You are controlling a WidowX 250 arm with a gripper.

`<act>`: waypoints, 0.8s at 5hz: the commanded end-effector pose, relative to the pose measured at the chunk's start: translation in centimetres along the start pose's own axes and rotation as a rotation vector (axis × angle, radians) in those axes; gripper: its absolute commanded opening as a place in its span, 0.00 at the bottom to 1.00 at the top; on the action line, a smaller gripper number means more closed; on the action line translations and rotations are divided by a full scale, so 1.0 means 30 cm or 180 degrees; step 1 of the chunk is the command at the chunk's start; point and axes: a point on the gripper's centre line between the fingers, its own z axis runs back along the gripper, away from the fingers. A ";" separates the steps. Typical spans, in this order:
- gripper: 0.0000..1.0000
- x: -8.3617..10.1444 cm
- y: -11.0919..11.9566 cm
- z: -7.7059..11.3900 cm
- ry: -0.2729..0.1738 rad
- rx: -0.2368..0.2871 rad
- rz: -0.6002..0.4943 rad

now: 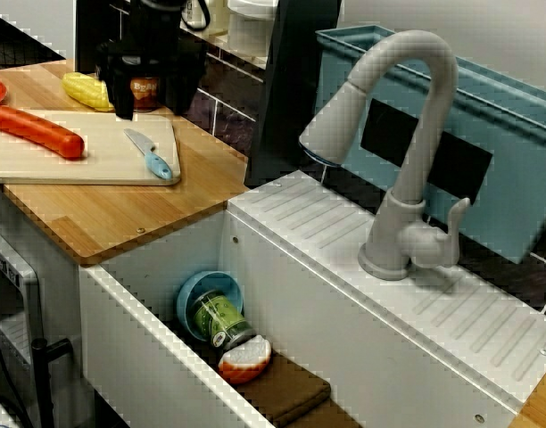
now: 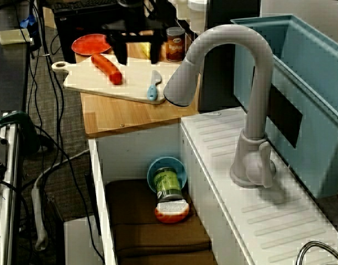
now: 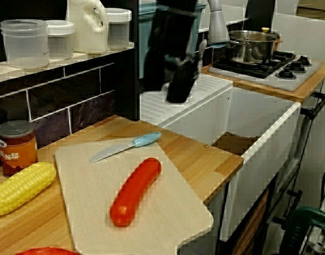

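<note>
Hand [image 1: 150, 89] hanging spread open over the back of the desk [image 1: 121, 218] — can [image 1: 144, 91] showing between its fingers, yellow corn [image 1: 87, 91] lying just beside, red sausage [image 1: 37, 131] and knife [image 1: 151, 153] resting on the cutting board [image 1: 95, 165].

Yellow corn cob [image 1: 87, 91], lying flat

No legible text, only blurred white lettering on the red can [image 3: 15, 146]

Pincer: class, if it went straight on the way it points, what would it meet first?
The pincer points down; most likely the cutting board, near its back edge by the corn, though depth is unclear.
</note>
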 end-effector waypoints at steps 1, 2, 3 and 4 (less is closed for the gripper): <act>1.00 0.087 -0.009 -0.006 0.0031 -0.0058 0.0040; 1.00 0.090 -0.015 -0.025 0.0017 -0.0040 0.0066; 1.00 0.095 -0.014 -0.033 0.0035 -0.0029 0.0082; 1.00 0.084 0.009 -0.039 0.0032 -0.0066 0.0113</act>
